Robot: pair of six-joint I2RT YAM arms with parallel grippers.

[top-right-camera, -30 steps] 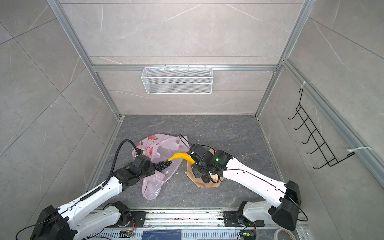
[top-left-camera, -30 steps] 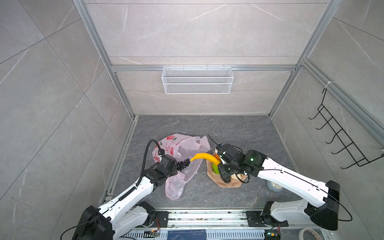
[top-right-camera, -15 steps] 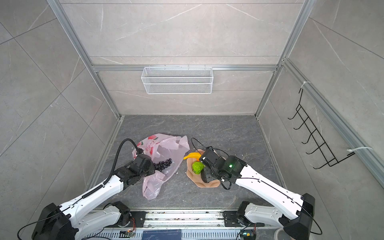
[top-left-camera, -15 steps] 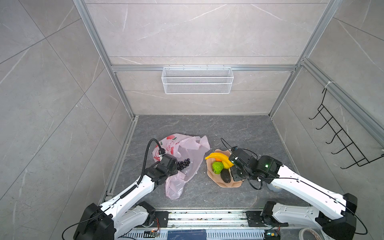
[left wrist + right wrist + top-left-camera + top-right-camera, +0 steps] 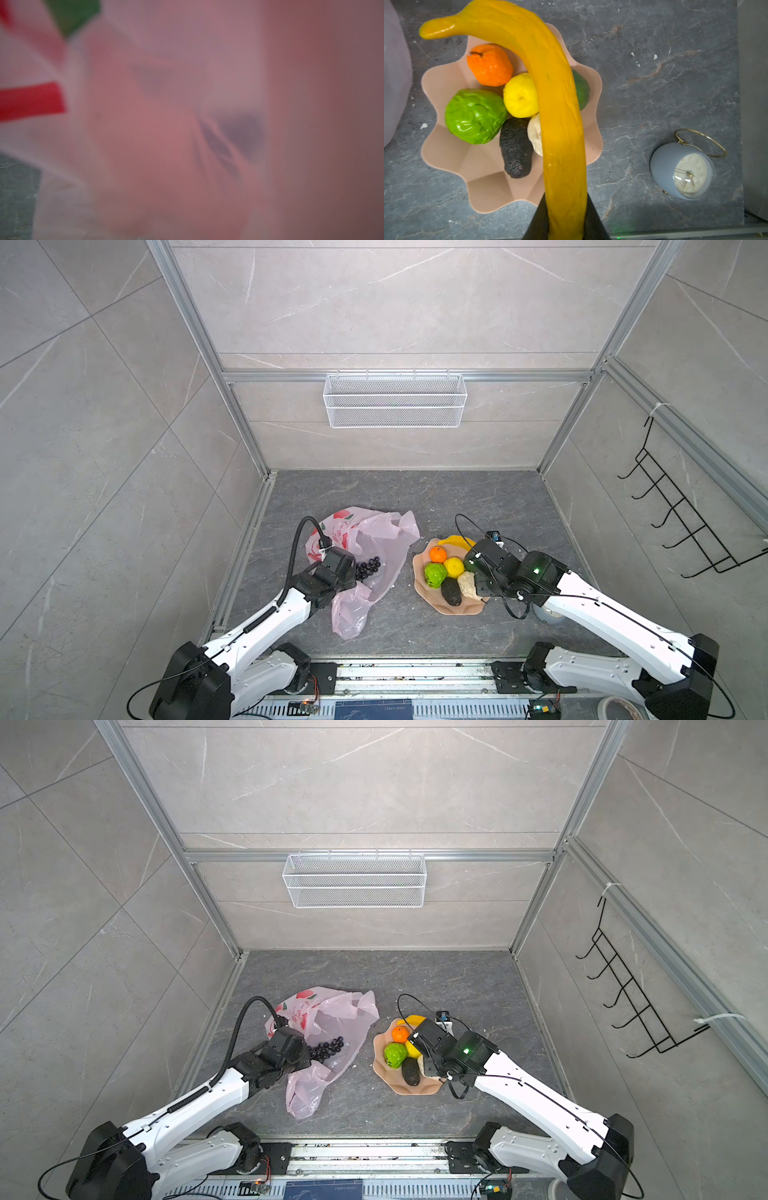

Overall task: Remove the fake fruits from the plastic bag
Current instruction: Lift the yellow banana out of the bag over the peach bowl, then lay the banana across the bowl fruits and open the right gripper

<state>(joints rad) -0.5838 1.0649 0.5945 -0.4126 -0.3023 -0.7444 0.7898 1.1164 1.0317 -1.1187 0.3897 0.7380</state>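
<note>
Above the fruit-filled plate (image 5: 446, 158), right gripper (image 5: 564, 226) clamping banana (image 5: 550, 83), now farther from bag (image 5: 390, 539) holding grapes (image 5: 368, 568), left gripper (image 5: 347, 572) closed, seemingly on it.

I log: plastic bag (image 5: 388, 533) left of plate (image 5: 455, 609), apart. Grape bunch (image 5: 368, 568) in the bag's mouth. Fake fruits (image 5: 434, 575) on plate, banana (image 5: 556, 104) above them. Clock (image 5: 681, 170) right of plate.

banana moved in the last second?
Yes: the banana shifted right, from overhanging the plate's left edge to over its far rim.
</note>
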